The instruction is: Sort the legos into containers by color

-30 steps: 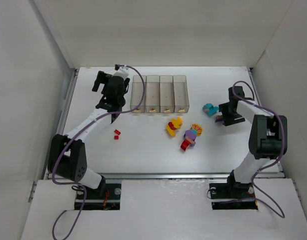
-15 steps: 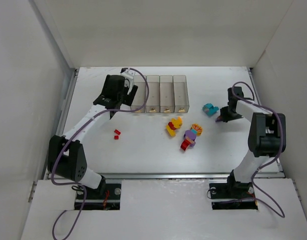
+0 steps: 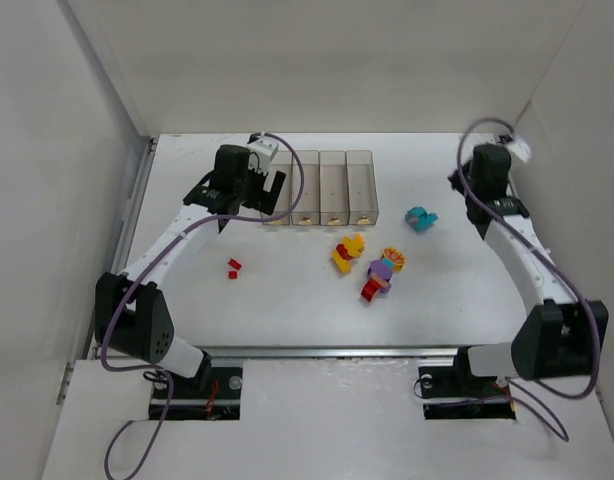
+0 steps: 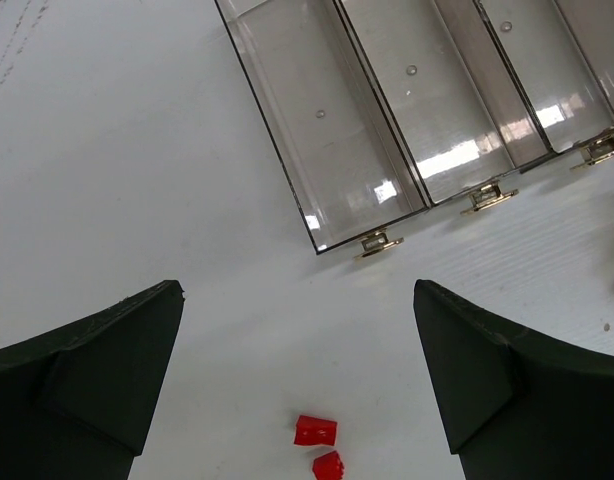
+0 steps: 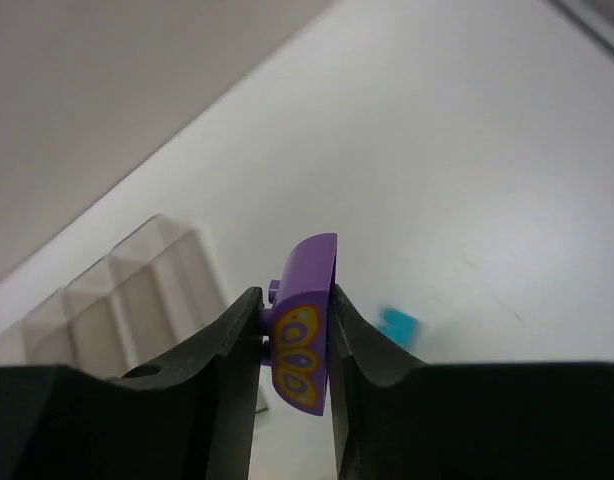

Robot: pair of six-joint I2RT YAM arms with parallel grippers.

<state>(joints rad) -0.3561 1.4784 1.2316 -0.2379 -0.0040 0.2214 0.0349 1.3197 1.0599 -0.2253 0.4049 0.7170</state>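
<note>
Brick [image 5: 305,352] (purple, perhaps curved) sits clamped in right tool [image 5: 295,302]; left tool [image 4: 297,292] spread apart.

You see the whole surface [image 3: 287,300] from high overhead, while both wrist views look in close, sharing the containers [image 4: 337,130].

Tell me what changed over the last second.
The right gripper lifted a purple brick off the table beside the teal brick and swung away toward the far right corner, jaws shut on it. The left gripper, open and empty, shifted right toward the bins. Bins, loose red bricks, teal brick and mixed clumps stayed put.
</note>
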